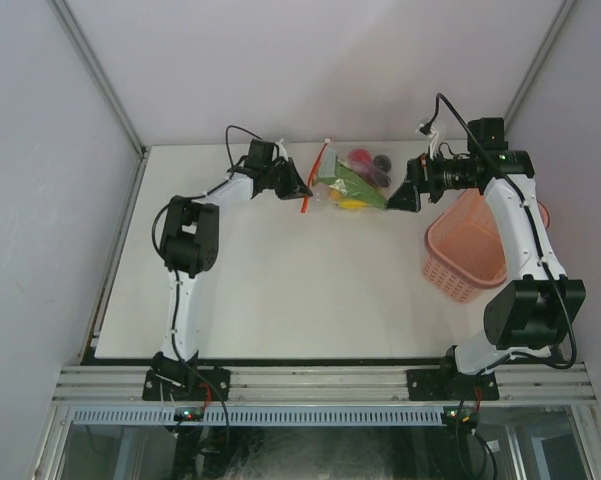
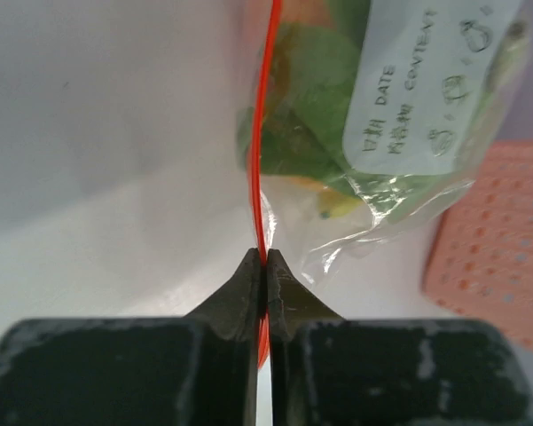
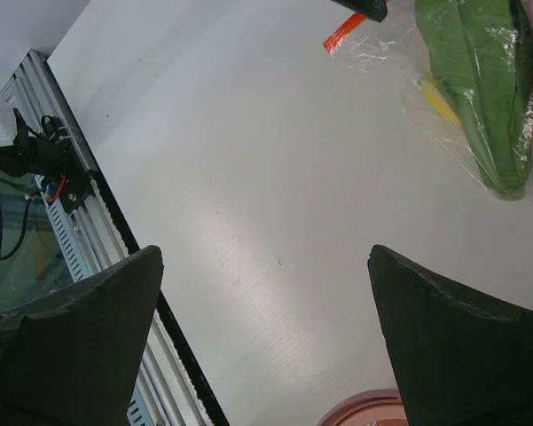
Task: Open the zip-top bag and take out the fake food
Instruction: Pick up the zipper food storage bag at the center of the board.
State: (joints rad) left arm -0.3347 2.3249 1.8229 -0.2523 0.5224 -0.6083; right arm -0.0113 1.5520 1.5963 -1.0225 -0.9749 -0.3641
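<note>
Pinching the zip-top bag's (image 2: 390, 191) zipper strip (image 2: 262, 133), left gripper (image 2: 264, 257) has its hold, right gripper (image 3: 262, 257) spread wide alongside, bag looks sealed, fake food (image 3: 479, 89) all inside.

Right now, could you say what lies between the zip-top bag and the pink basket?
The open right tool sits between zip-top bag and pink basket; the top view shows it.
</note>
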